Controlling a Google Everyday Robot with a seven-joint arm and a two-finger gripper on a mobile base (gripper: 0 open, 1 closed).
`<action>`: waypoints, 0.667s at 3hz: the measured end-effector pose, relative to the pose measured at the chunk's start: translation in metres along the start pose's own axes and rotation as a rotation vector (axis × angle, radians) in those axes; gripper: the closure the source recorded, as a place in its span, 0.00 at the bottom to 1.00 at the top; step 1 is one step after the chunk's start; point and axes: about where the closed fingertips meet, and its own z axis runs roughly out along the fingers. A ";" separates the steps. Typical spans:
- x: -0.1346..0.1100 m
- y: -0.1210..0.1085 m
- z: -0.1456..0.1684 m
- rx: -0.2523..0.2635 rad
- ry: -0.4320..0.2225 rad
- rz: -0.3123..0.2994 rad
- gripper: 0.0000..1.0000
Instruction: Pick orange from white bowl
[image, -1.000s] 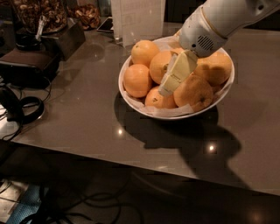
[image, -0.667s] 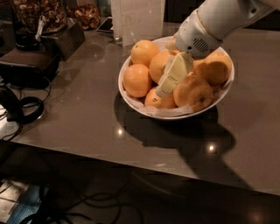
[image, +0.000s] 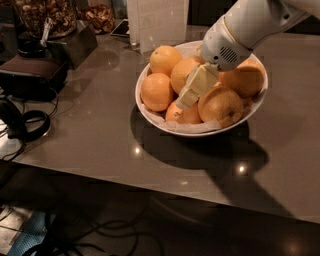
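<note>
The white bowl (image: 150, 116) stands on the grey table, lined with white paper and piled with several oranges. My gripper (image: 189, 98) reaches down from the upper right into the middle of the pile. It lies between a middle orange (image: 181, 74) and a large front-right orange (image: 220, 106), above a small orange (image: 181, 114) at the front. Other oranges lie at the left (image: 156, 92), at the back (image: 165, 59) and at the right (image: 247, 79). A dark stem button shows on the large front-right orange.
A clear container (image: 157, 20) stands just behind the bowl. Black devices (image: 35, 70) and headphones (image: 22, 125) sit at the left, with bowls of nuts (image: 100, 17) at the back left. The table's front edge (image: 150, 187) runs below, with cables on the floor.
Hardly anything: the gripper stays down among the oranges in the bowl, and the bowl and fruit have not shifted.
</note>
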 end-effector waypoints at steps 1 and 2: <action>0.000 0.000 0.000 0.000 0.000 0.000 0.42; 0.000 0.000 0.000 0.000 0.000 0.000 0.65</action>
